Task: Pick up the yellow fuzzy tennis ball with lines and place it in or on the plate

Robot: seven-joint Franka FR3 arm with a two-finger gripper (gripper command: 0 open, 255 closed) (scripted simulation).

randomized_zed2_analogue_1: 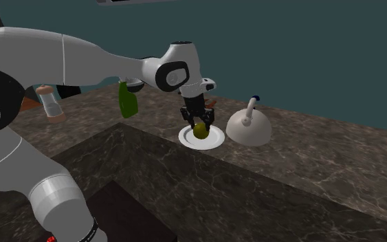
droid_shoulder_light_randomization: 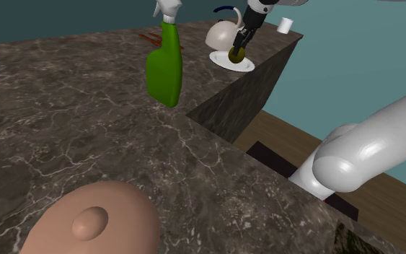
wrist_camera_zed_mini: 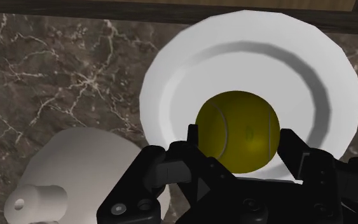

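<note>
Letting go too high risks a bounce: on the dark veined counter (randomized_zed2_analogue_1: 308, 165), the shallow white plate (randomized_zed2_analogue_1: 216, 140), centre of the second exterior view, lies just under the yellow ball (wrist_camera_zed_mini: 238, 121) clamped in the gripper (wrist_camera_zed_mini: 239, 141), and that ball could roll off.

yellow lined ball (wrist_camera_zed_mini: 238, 130), white plate (wrist_camera_zed_mini: 254, 57)

Looks like a home kitchen. Long dark marble desk (droid_shoulder_light_randomization: 86, 130) with a corner in it, like a kitchen worktop. On top, a white kettle (droid_shoulder_light_randomization: 221, 32), a white plate (droid_shoulder_light_randomization: 219, 59), a green spray bottle (droid_shoulder_light_randomization: 164, 68), a small shaker (randomized_zed2_analogue_1: 49, 103) and a white cup (droid_shoulder_light_randomization: 286, 25). Plain teal wall (randomized_zed2_analogue_1: 288, 55) behind, brown wood floor (droid_shoulder_light_randomization: 280, 137) below.
</note>
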